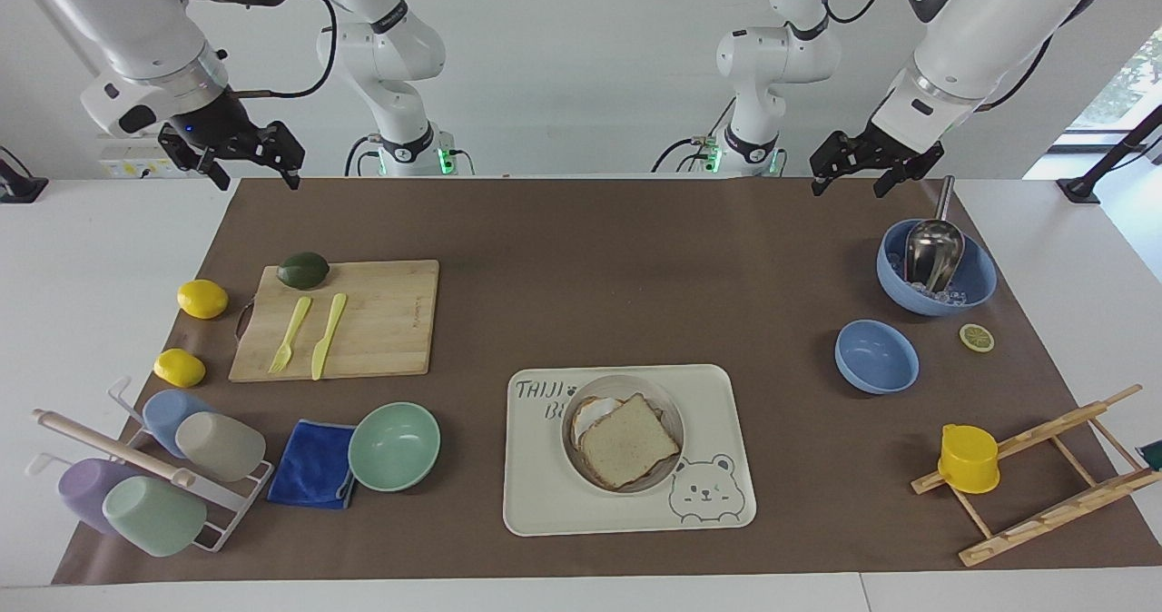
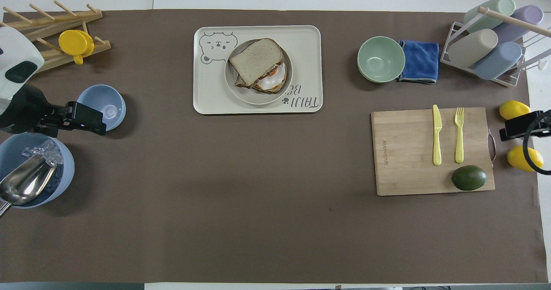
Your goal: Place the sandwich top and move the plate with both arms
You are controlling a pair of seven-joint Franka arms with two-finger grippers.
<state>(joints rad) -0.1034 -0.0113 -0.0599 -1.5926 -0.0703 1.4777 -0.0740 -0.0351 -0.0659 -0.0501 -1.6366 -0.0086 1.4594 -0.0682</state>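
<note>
Plate [image 1: 670,405] holding sandwich top [image 1: 627,442], bowl [image 1: 976,281] holding scoop [image 1: 930,247]

Wide bare brown mat [image 1: 617,276] on the table between the robots and the tray [image 1: 545,503]; nothing stands there. Tray approach from the robots' edge is free. Plate [image 1: 670,409] sits inside the tray with bare rim all round, the bear drawing just beside it. Toward the right arm's end: mint bowl [image 1: 394,446] and blue cloth [image 1: 313,476] near the tray, cutting board [image 1: 363,317] nearer the robots. Toward the left arm's end: small blue bowl [image 1: 876,356], ice bowl with scoop [image 1: 935,267], wooden rack [image 1: 1115,488]. Both claws hang empty, jaws apart, above the mat's two ends: left claw [image 1: 849,174], right claw [image 1: 256,169].
</note>
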